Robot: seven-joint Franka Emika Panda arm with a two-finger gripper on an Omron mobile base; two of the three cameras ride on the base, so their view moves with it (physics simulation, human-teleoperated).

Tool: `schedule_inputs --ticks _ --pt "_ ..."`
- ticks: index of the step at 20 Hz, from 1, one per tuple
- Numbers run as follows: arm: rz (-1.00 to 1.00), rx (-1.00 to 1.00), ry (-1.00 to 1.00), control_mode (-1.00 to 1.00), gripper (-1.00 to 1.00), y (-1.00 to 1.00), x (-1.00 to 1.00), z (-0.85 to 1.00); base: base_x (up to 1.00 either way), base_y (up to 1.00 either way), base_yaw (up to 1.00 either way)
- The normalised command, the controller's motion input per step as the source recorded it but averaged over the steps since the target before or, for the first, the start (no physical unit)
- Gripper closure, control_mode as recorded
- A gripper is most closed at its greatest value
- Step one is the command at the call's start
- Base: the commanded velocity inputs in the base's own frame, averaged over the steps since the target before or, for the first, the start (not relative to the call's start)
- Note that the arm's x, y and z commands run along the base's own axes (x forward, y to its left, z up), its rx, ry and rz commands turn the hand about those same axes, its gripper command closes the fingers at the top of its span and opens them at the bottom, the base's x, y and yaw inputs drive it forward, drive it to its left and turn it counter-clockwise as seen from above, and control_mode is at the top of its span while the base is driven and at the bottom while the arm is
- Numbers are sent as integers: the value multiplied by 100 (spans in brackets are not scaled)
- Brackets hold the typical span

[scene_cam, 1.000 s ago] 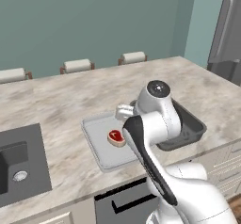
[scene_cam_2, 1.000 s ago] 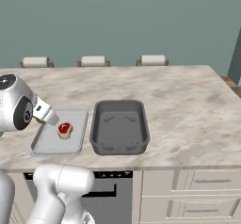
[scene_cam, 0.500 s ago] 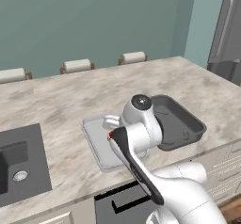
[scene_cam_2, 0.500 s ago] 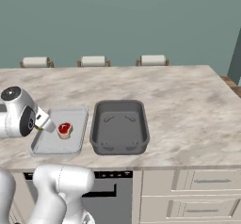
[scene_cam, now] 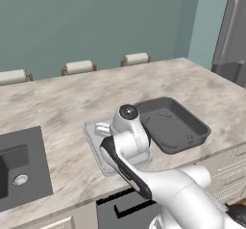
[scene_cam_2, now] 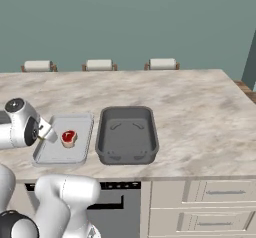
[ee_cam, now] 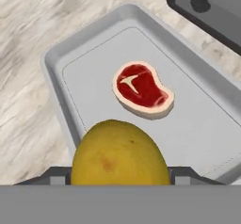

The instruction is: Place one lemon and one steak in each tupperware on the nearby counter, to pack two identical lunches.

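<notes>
In the hand view a yellow lemon sits between the fingers of my gripper, which is shut on it. Just below it is the shallow light grey tupperware, with a red steak lying flat in its middle. From the right base view my gripper hangs over the left end of that tray, close beside the steak. The deeper dark grey tupperware stands to its right with nothing in it. In the left base view my arm covers most of the light tray.
Both trays rest near the front edge of the marble counter. A dark sink is set into the counter at the left. Three stool backs line the far side. A grey fridge stands at the right.
My arm has swung down and toward the near left end of the light grey tray, bringing the lemon with it. The steak and both trays have stayed put.
</notes>
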Motion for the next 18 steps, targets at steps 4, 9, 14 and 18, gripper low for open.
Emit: schedule_inputs --ticks 4,9,14,18 --pt "-5 0 11 -100 100 5 8 -38 0 0 0" --pt "-9 0 10 -100 100 0 0 -36 0 0 0" --pt "-9 0 5 -100 100 0 3 -27 0 0 0" --pt "-8 0 3 -100 100 0 15 -21 0 0 0"
